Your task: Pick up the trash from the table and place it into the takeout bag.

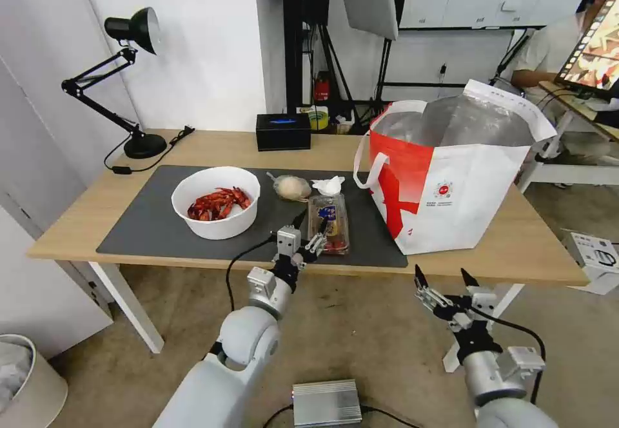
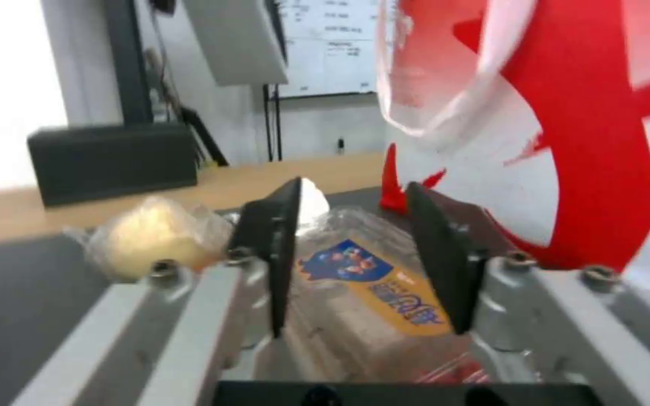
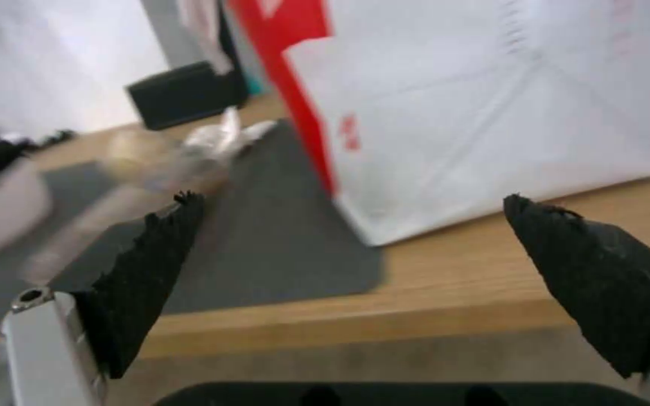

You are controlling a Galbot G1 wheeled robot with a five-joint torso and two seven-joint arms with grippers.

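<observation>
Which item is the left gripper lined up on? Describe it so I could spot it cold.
On the dark grey mat, between the white bowl and the takeout bag, lies a clear plastic clamshell tray. The closing left gripper sits at its near end. It alone carries a blue-and-orange label.

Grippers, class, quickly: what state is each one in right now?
Left gripper: closing, fingers either side of the clear plastic clamshell tray.
Right gripper: open, holding nothing, in front of the table edge.

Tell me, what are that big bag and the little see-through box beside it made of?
The takeout bag looks like smooth white-and-red woven or coated fabric, with a crinkly silver foil lining inside. The clamshell tray seems thin glossy clear plastic: its contents and a blue-and-orange label show through.
</observation>
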